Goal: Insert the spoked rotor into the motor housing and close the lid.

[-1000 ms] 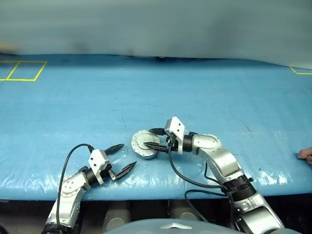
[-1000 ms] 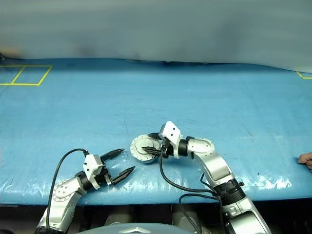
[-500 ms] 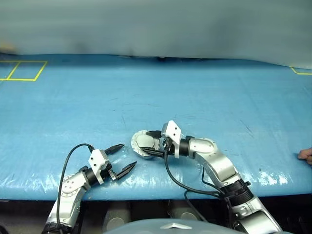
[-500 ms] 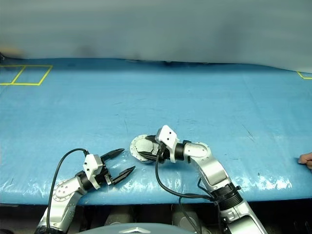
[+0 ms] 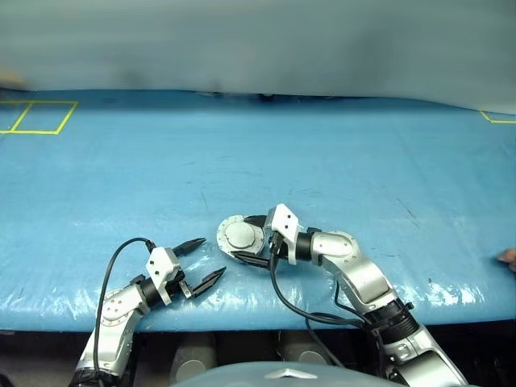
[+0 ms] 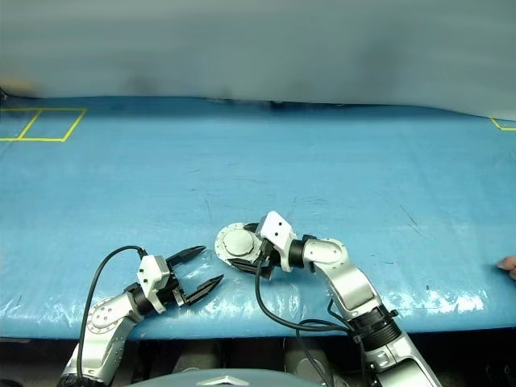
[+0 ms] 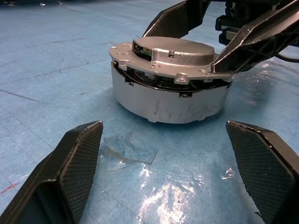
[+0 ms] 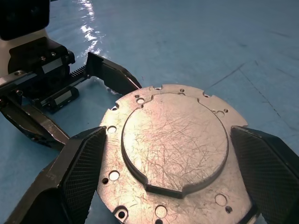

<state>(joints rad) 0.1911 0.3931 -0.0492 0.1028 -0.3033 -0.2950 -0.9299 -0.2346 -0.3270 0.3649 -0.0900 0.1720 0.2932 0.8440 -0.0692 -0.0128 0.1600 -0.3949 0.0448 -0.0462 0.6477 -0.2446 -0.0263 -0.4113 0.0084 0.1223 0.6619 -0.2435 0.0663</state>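
Observation:
The motor housing (image 7: 168,100) stands on the blue table as a round grey cup. The lid (image 8: 175,144) lies flat on top of it, plain grey face with the raised round centre up, and a thin dark slit runs between the two. The spoked rotor is hidden under the lid. My right gripper (image 5: 248,239) is open, with one finger on each side of the lid (image 5: 239,235) and nothing pinched. Just left of the housing and nearer the front edge, my left gripper (image 5: 211,256) is open and empty, pointing at the housing wall.
The blue table cover (image 5: 322,161) stretches wide behind and to both sides. Yellow tape squares (image 5: 36,117) mark the far left corner. A person's hand (image 5: 508,256) rests at the right edge. The table's front edge runs close under both grippers.
The lid has stayed on the housing. The right gripper's fingers have spread apart around it. The left arm has stayed still.

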